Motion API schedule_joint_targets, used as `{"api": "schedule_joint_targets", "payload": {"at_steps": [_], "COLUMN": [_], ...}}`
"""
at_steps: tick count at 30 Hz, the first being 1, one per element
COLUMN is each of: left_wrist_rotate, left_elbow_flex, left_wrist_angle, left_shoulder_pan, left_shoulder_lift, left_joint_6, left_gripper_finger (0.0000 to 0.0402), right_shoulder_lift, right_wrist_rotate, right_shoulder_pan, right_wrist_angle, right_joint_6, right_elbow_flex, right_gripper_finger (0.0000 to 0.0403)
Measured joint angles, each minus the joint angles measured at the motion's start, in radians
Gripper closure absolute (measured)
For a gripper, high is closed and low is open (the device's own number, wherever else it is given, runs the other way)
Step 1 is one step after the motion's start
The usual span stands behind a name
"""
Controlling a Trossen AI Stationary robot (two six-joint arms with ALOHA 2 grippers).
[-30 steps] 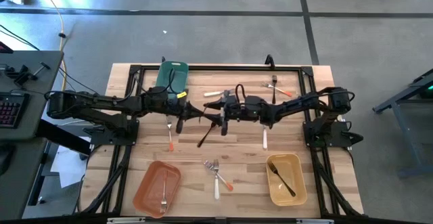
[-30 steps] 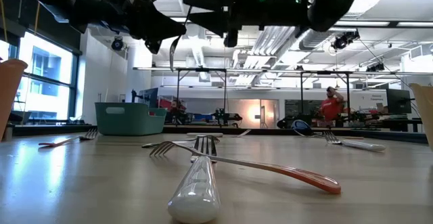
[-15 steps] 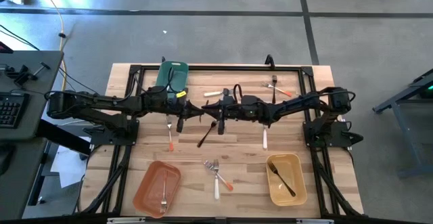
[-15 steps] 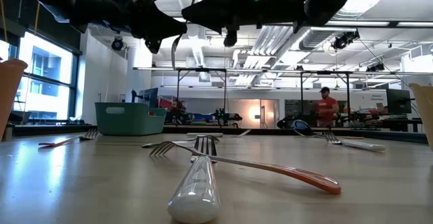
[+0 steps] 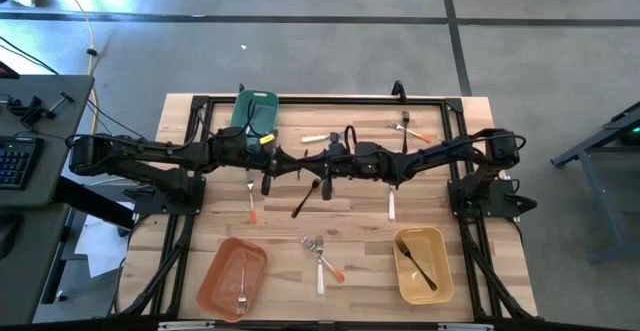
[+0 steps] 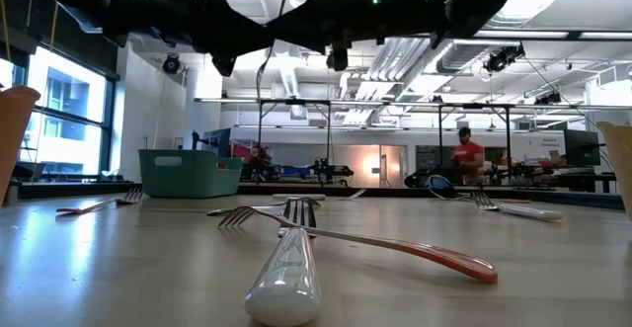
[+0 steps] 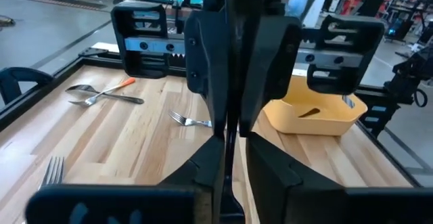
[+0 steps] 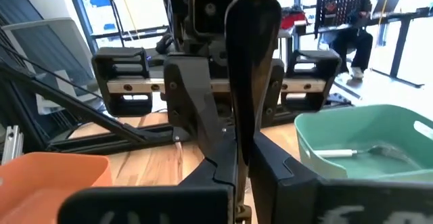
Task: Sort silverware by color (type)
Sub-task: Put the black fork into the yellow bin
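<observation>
Spanning most of the high view, a pale wooden surface [image 5: 350, 221] with a dark frame round it. Reaching in from opposite sides and meeting over its middle, 2 dark arms raised above the wood.

Set on the surface, 3 plastic bins: green bin [image 5: 238, 111] at the far edge, orange-red bin [image 5: 222, 271] at the near left, yellow bin [image 5: 440, 261] at the near right.

Facing each other at the centre, left claw [image 5: 268, 176] and right claw [image 5: 325, 179], close together. Right claw clenched on a black utensil [image 5: 305, 199], which slants between the claws in the air, clear of the wood; seen standing upright between its fingers in the right wrist view. Left claw: cannot tell whether clenched or released.

Lying loose on the wood, the remaining silverware: a black piece below the claws, a red-tipped fork [image 5: 250, 199] just beside the left claw, a white-handled piece [image 5: 391, 206] beyond the right claw, 2 crossed forks [image 5: 318, 253] between the near bins, 2 more pieces [image 5: 406, 127] near the far edge, 1 white piece [image 5: 315, 138] beside the green bin.

Sorted already: 1 fork [image 5: 242, 283] in the orange-red bin, 1 black fork [image 5: 416, 261] in the yellow bin, 1 white-handled utensil [image 8: 352, 153] in the green bin.
</observation>
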Motion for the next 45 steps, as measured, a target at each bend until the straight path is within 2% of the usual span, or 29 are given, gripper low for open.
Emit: {"api": "schedule_joint_targets", "payload": {"at_steps": [4,8,11,14,20,23,27,31,38,45], "left_wrist_rotate": [0.000,-0.002,-0.027,-0.099,-0.124,-0.122,-0.097,-0.046,-0.045,-0.045], "left_elbow_flex": [0.000,0.000,-0.003,-0.039,-0.147,-0.186,-0.196,-0.196,-0.196,-0.196], "left_wrist_angle": [-0.001,-0.003,0.001,0.060,0.291,0.380,0.398,0.392,0.387,0.387], "left_shoulder_pan": [0.000,0.001,0.001,0.006,0.080,0.128,0.174,0.191,0.191,0.191], "left_shoulder_lift": [0.000,0.000,0.000,0.000,0.000,0.000,0.000,0.000,0.000,0.000], "left_joint_6": [0.034,0.053,0.081,0.090,0.021,-0.017,-0.042,-0.045,-0.040,-0.035], "left_gripper_finger": [0.0334,0.0338,0.0349,0.0360,0.0381,0.0393,0.0400,0.0401,0.0401,0.0401], "right_shoulder_lift": [-0.023,-0.100,-0.193,-0.295,-0.460,-0.515,-0.577,-0.596,-0.546,-0.510], "right_wrist_rotate": [0.000,0.000,-0.008,-0.013,-0.040,-0.066,-0.125,-0.140,-0.177,-0.175], "right_shoulder_pan": [0.000,0.000,0.001,0.009,0.065,0.128,0.231,0.360,0.526,0.622], "right_wrist_angle": [-0.047,-0.164,-0.308,-0.506,-0.957,-1.114,-1.261,-1.393,-1.418,-1.416], "right_joint_6": [0.013,0.024,0.071,0.151,0.494,0.690,0.905,1.096,1.390,1.494], "right_elbow_flex": [0.000,-0.001,-0.001,-0.001,-0.001,-0.001,-0.001,-0.001,-0.086,-0.166], "right_gripper_finger": [0.0402,0.0402,0.0402,0.0402,0.0403,0.0403,0.0403,0.0403,0.0403,0.0403]}}
